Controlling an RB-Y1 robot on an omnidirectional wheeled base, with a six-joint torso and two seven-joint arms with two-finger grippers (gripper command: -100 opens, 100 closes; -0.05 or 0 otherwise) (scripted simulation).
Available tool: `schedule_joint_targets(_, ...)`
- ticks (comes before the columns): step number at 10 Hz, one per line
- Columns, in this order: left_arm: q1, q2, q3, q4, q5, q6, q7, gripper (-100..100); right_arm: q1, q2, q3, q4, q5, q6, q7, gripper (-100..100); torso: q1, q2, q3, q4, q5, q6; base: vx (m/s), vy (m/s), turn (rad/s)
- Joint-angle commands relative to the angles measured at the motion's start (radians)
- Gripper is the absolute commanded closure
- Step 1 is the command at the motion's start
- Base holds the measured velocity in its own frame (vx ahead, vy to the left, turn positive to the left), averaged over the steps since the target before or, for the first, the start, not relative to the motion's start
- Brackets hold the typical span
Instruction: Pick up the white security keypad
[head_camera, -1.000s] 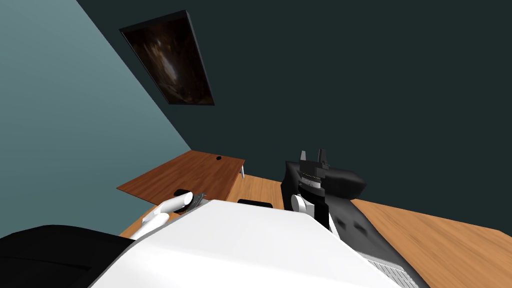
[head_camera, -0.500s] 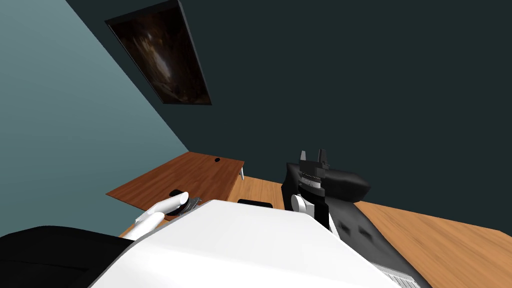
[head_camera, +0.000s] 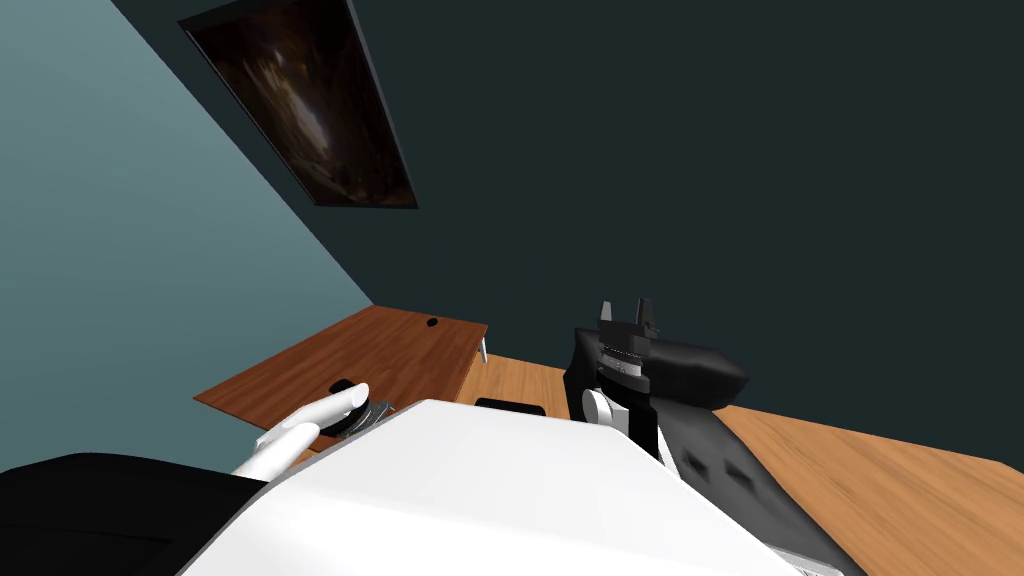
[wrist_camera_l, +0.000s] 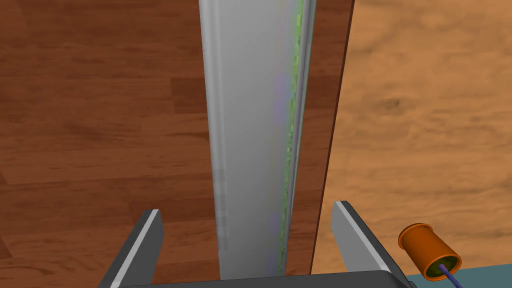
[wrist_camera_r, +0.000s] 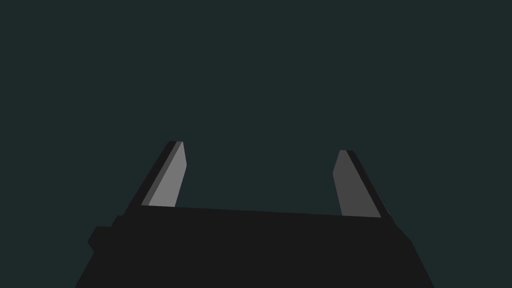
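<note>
The left gripper (wrist_camera_l: 246, 207) straddles the light grey keypad (wrist_camera_l: 250, 100) with its fingers spread wide. A strip of bare dark-wood table (wrist_camera_l: 90, 125) shows between the slab and each finger, narrower on the side where the table's edge runs just past the keypad, with paler floor (wrist_camera_l: 425, 100) beyond. An orange spool (wrist_camera_l: 430, 251) sits just outside that finger. At middle left of the head frame a small dark object (head_camera: 432, 322) lies near the table's far corner, well apart. The right gripper (head_camera: 625, 305), centre frame, stands spread in open air before the dark wall (head_camera: 750, 150)
</note>
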Motion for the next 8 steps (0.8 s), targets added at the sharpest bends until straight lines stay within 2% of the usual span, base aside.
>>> schedule_joint_targets(1, 0.000, 0.000, 0.000, 0.000, 0.000, 0.000, 0.000, 0, 0.000, 0.000, 0.000, 0.000, 0.000, 0.000, 0.000, 0, 0.000, 0.000, 0.000, 0.000, 0.000, 0.000, 0.000, 0.000, 0.000)
schedule_joint_targets(2, -0.024, -0.032, -0.013, 0.033, -0.029, -0.027, 0.022, -100, 0.000, 0.000, 0.000, 0.000, 0.000, 0.000, 0.000, 0, 0.000, 0.001, 0.001, 0.000, 0.000, 0.000, -0.032, 0.053, -0.085)
schedule_joint_targets(4, -0.047, -0.064, -0.026, 0.065, -0.058, -0.053, 0.044, -100, 0.000, 0.000, 0.000, 0.000, 0.000, 0.000, 0.000, 0, 0.004, 0.005, 0.003, 0.001, 0.001, 0.000, -0.067, 0.081, -0.097)
schedule_joint_targets(5, -0.044, -0.054, -0.023, 0.062, -0.048, -0.045, 0.032, -100, 0.000, 0.000, 0.000, 0.000, 0.000, 0.000, 0.000, 0, 0.005, 0.006, 0.004, 0.001, 0.001, 0.000, -0.029, 0.035, -0.019)
schedule_joint_targets(6, -0.046, -0.056, -0.024, 0.065, -0.050, -0.049, 0.035, 100, 0.000, 0.000, 0.000, 0.000, 0.000, 0.000, 0.000, 0, 0.002, 0.004, 0.003, 0.001, 0.001, 0.000, -0.005, 0.007, 0.002)
schedule_joint_targets(8, -0.044, -0.056, -0.024, 0.066, -0.050, -0.046, 0.034, 100, 0.000, 0.000, 0.000, 0.000, 0.000, 0.000, 0.000, 0, 0.001, 0.001, 0.001, 0.001, 0.001, 0.001, -0.004, 0.001, 0.007)
